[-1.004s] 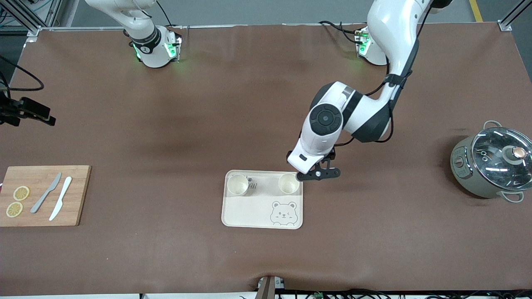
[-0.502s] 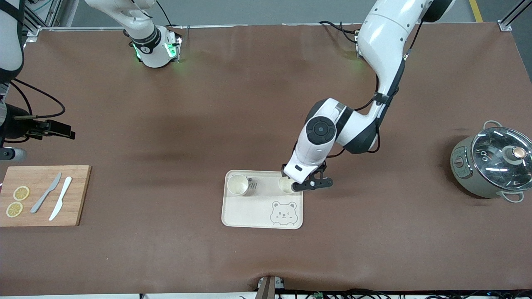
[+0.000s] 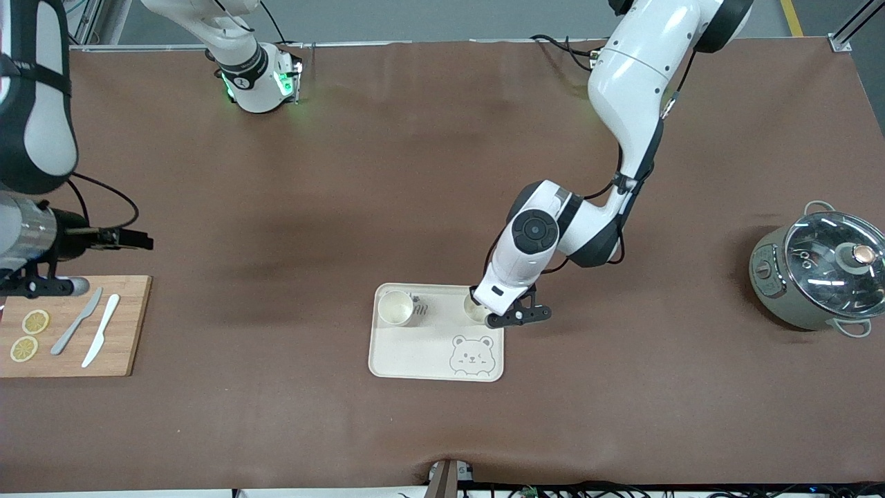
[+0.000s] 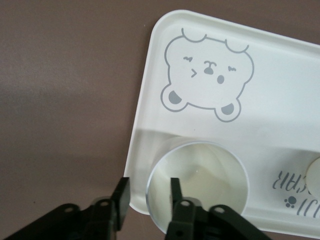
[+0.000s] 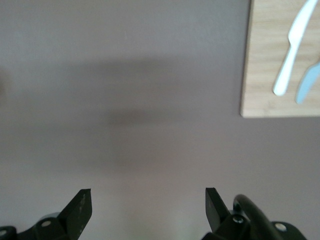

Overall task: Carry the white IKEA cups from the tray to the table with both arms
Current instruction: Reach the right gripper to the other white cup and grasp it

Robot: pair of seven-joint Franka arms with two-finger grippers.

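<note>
Two white IKEA cups stand upright on the cream bear tray (image 3: 415,353), along its edge toward the robots. One cup (image 3: 396,308) stands free at the corner toward the right arm's end. My left gripper (image 3: 492,319) is down at the other cup (image 3: 474,311). In the left wrist view this cup (image 4: 200,175) has one finger inside its rim and one finger (image 4: 121,192) outside; the left gripper (image 4: 148,189) is narrowed, with a gap still showing beside the wall. My right gripper (image 3: 138,241) hangs open and empty over bare table by the cutting board.
A wooden cutting board (image 3: 69,325) with lemon slices and two knives (image 3: 90,328) lies at the right arm's end. A grey pot (image 3: 819,270) with a glass lid stands at the left arm's end. The right wrist view shows brown table and the board's corner (image 5: 270,60).
The left gripper came down over the cup's rim and its fingers narrowed around the wall. The right arm swung in over the table's end, toward the middle.
</note>
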